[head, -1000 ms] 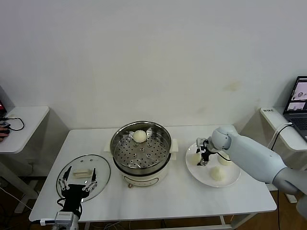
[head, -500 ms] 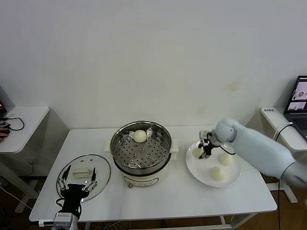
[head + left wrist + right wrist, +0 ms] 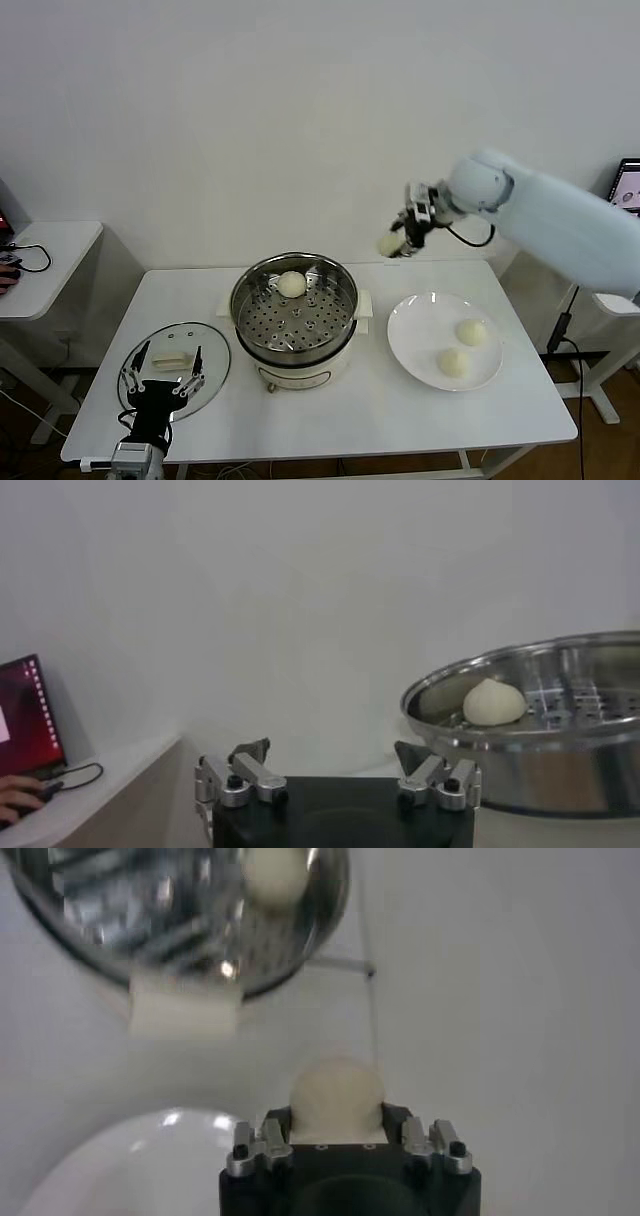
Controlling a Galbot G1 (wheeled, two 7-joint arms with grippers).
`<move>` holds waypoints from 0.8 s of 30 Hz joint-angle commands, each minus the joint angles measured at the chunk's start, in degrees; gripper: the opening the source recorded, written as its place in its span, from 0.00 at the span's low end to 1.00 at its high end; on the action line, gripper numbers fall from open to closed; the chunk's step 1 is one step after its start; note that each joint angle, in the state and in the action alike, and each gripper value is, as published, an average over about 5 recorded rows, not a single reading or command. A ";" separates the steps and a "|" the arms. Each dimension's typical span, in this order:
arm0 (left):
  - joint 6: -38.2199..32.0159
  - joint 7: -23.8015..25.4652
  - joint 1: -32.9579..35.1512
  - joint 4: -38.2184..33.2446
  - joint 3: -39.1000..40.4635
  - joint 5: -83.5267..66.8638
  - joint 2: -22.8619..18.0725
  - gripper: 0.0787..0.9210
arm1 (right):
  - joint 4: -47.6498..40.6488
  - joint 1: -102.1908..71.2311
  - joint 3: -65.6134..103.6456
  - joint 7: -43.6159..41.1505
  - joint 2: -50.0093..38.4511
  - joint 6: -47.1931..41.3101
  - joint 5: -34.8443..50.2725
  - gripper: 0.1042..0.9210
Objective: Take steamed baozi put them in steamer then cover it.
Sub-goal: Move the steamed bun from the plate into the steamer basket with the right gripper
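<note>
White desk (image 3: pixel 330 420) across the middle, carrying everything. Shiny steel steamer (image 3: pixel 293 315) at its centre on a cream base, uncovered, one baozi (image 3: pixel 291 285) sitting on the perforated tray toward the far wall. To the robot's right of it, a flat white plate (image 3: pixel 420 345) with two more baozi, one (image 3: pixel 470 332) nearer the far right rim, the other (image 3: pixel 452 362) closer to the front. Over on the robot's left, the glass cover (image 3: pixel 160 350) lying flat on the desk, cream handle up. Right arm raised high, right pincer (image 3: pixel 400 240) up in the air above the gap between steamer and plate, clamped on a fourth baozi (image 3: pixel 391 243); from the right wrist, that bun (image 3: pixel 335 1093) squeezed snug between the fingers, steamer rim and plate well below. Left pincer (image 3: pixel 160 388) parked at the front left, well up above the desk, fingers (image 3: pixel 235 775) spread apart and holding nothing.
</note>
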 commanded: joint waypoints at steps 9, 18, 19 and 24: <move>0.01 -0.15 -0.04 -0.62 -1.16 -0.38 -0.31 0.88 | 0.31 2.33 -6.58 10.59 21.06 -11.12 21.39 0.58; 0.02 -0.16 -0.56 -0.65 -1.29 -0.32 -0.73 0.88 | -4.62 -6.69 -6.10 13.09 26.54 -12.49 18.03 0.58; 0.02 -0.16 -0.59 -0.70 -1.42 -0.34 -0.67 0.88 | -5.12 -7.27 -5.94 13.08 26.77 -12.55 17.66 0.58; 0.00 -0.15 -0.74 -0.61 -2.00 -0.50 -0.64 0.88 | -6.98 -8.92 -5.91 12.75 27.26 -12.49 15.80 0.58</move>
